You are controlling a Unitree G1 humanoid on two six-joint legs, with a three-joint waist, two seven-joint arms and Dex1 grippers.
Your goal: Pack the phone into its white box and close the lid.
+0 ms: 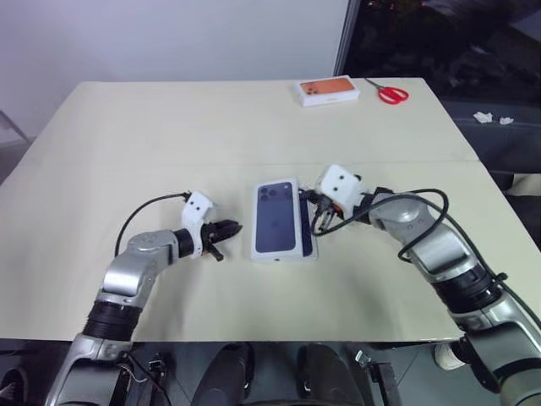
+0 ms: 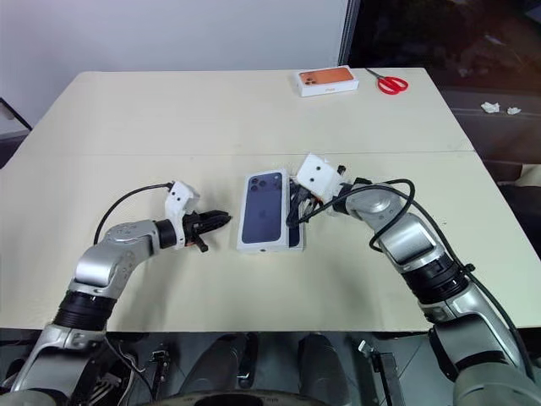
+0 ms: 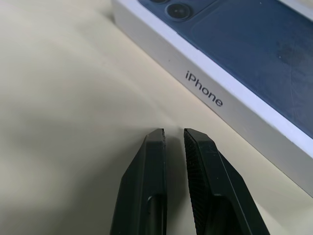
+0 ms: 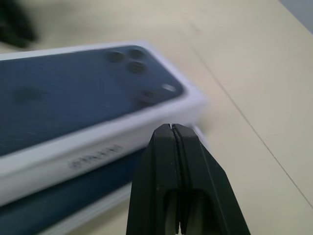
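The lid [image 1: 276,217], with its dark blue phone print facing up, lies near the middle of the cream desk [image 1: 169,135]. It does not sit square: it is shifted toward the robot's left, so that a dark blue strip shows along its right edge. In the right wrist view this strip [image 4: 63,193] lies lower than the lid's white side wall, with a thin white edge below it that seems to be the white box [image 4: 93,215]. Whether the dark strip is the phone itself cannot be told for sure.

The right pincer [image 1: 319,215] is at the lid's right long edge, its two black fingers pressed together with nothing between them; the right wrist view shows the fingertips [image 4: 172,134] meeting just in front of the lid's side wall. Whether they touch the cardboard cannot be told.

The left pincer [image 1: 230,227] hovers just beside the lid's left long edge, apart from it and pointing toward it. Its fingers [image 3: 195,161] stand nearly together, a narrow gap between them, and hold nothing.

At the far edge of the desk, well apart from all this, an orange-topped box [image 1: 327,90] lies flat, and red-handled scissors [image 1: 390,92] rest just beside it to the right.
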